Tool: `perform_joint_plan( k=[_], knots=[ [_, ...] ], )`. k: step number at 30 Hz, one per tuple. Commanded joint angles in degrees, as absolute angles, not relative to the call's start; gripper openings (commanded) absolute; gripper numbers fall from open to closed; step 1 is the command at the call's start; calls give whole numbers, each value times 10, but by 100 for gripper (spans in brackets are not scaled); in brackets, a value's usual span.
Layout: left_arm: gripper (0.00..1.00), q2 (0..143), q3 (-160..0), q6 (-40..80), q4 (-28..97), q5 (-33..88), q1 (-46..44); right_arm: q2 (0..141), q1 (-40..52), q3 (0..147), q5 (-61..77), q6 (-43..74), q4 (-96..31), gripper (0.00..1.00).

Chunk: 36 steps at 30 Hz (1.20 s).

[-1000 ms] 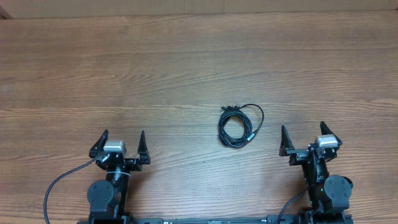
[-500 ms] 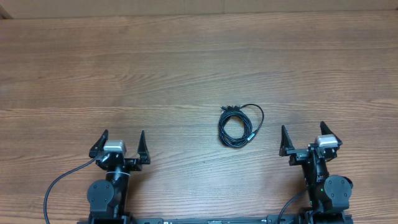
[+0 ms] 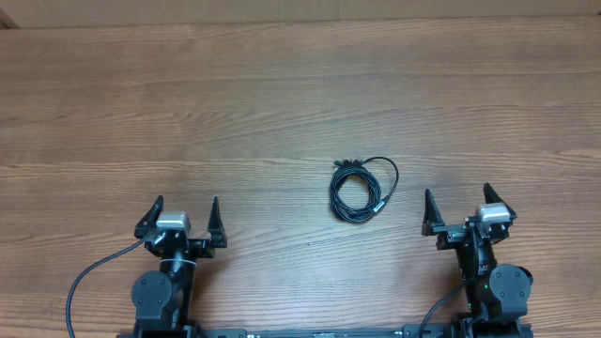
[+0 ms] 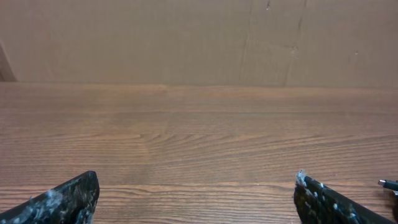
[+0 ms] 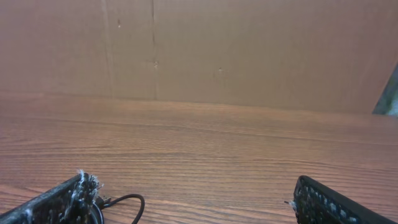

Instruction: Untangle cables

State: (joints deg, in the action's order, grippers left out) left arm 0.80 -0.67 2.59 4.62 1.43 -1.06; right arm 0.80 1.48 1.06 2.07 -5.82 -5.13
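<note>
Table: the wood-grain table carries one small bundle only. There is free surface all around it for spreading loops out, which the untangling will likely need.
Right gripper: the right gripper is held well above the table at the near edge with its jaws spread wide and nothing between them. It is the nearer arm, so it is probably the better one for the first reach. It should come down over one outer strand rather than the whole coil.
Left gripper: the left gripper is likewise spread wide and empty, and well apart from the bundle. It is best saved for pinning or for pulling the opposite way.
Cables: the cables lie as a tight black coil right of centre. They are ahead of the right gripper and to its left, and touch neither arm. In the right wrist view a loop shows just past the left finger.
Plug ends: the loose plugs poke out at the coil's far-left side, and a silver-tipped plug lies on its near-right side. A free end looks like the safest first pick.
</note>
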Motion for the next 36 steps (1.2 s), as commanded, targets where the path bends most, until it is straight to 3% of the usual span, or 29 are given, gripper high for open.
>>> perform_joint_plan(
  k=[1,29,36],
  knots=[
    [99,4,-3,14,44,11,-6,4,12,5,14,-59,-48,100],
    [99,4,-3,50,44,15,-7,4,12,5,14,-57,-48,100],
    [100,4,-50,91,124,13,-7,5,12,15,-13,71,-66,100]
  ],
)
